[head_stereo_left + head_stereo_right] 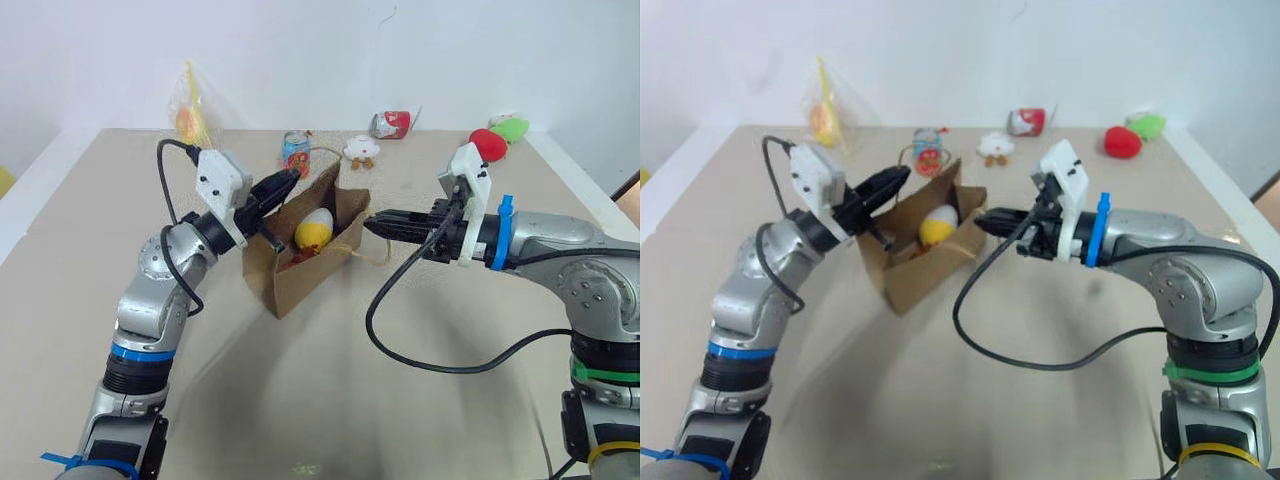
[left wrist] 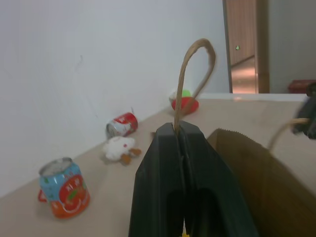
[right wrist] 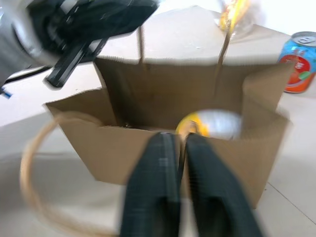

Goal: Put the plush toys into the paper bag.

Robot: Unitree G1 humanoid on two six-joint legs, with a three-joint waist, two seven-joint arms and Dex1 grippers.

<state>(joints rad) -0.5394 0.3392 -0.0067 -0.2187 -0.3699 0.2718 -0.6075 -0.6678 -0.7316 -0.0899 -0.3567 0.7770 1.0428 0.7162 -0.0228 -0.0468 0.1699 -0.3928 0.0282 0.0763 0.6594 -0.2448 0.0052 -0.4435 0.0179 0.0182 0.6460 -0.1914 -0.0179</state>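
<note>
While the paper bag [image 1: 305, 262] is sitting open on the counter [image 1: 330, 390] between the two arms, the task is looking nearly done, in my judgement: the white ball with the yellow patch [image 1: 314, 230] is lying inside the bag, and a dark reddish-brown shape just under it may be the brown bear, though too little is showing to be sure. The left gripper [image 1: 281, 186] is pinching one cord handle [image 2: 193, 74] of the bag between narrow, nearly closed fingers, just at the bag's far rim. The right gripper [image 1: 383, 224] is hovering just beside the opposite rim with its fingers close together and only a thin gap between them, holding nothing that I can make out; the other handle is hanging loose below it. The left wrist view is showing the handle loop rising from the fingertips, plus a soda can [image 2: 64, 194] and a small white plush [image 2: 120, 148] beyond. The right wrist view is looking straight into the bag's mouth, where the ball is resting just behind the near wall.
</note>
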